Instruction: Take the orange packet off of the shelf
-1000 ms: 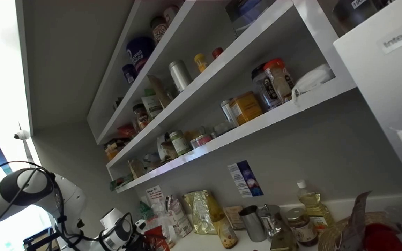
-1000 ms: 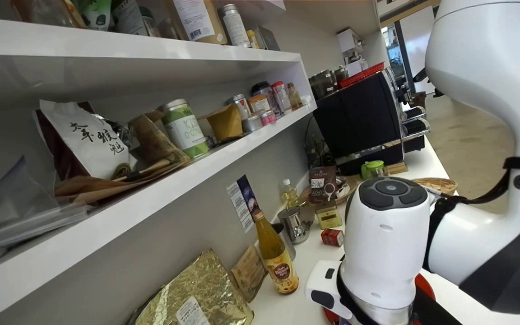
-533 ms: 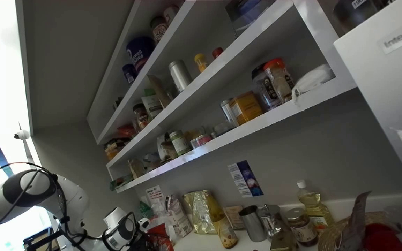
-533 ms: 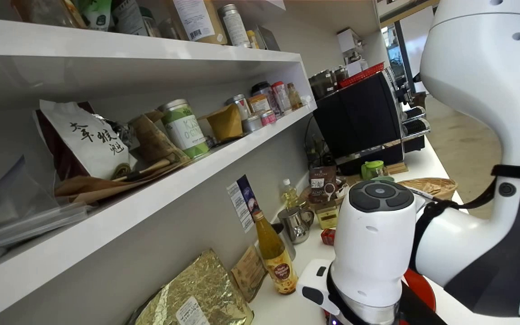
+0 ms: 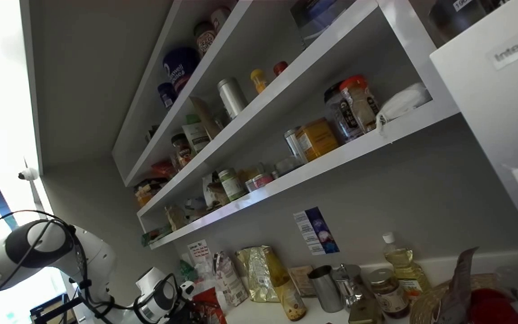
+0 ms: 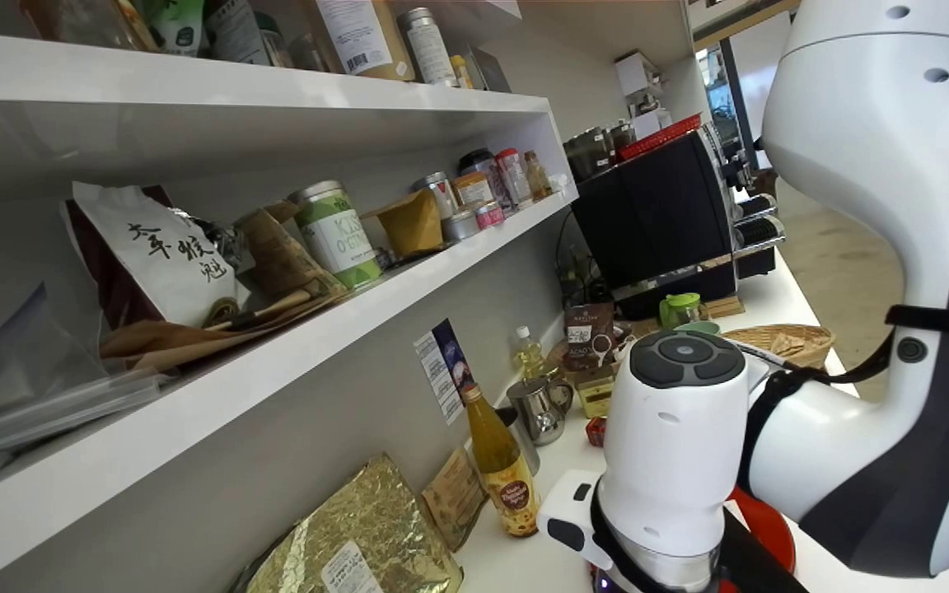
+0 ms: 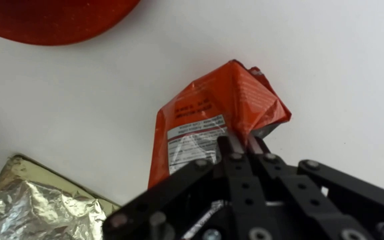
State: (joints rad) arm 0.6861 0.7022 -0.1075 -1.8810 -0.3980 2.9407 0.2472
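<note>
My gripper (image 7: 243, 145) is shut on the orange packet (image 7: 192, 115) in the wrist view, its fingers pinching a crumpled fold. The packet is red-orange with a whitish printed label, and the jaws hide its lower part. It also shows in an exterior view (image 5: 209, 306), low beside the dark gripper. It is over the white countertop (image 7: 338, 66); I cannot tell whether it touches it. The white shelf (image 5: 295, 174), also in an exterior view (image 6: 293, 362), is above, lined with jars and bags. In an exterior view the gripper is mostly below the frame, under the white wrist.
A gold foil bag (image 6: 367, 535), a yellow bottle (image 6: 503, 469) and metal pitchers (image 6: 539, 412) stand along the wall. A red round dish (image 7: 55, 20) lies on the counter near the packet. A basket (image 6: 796, 342) stands farther along. The shelf edge overhangs the counter.
The arm has shifted slightly, rightward in an exterior view and leftward towards the wall in an exterior view. The orange packet has moved along with the gripper. The shelf items have not moved.
</note>
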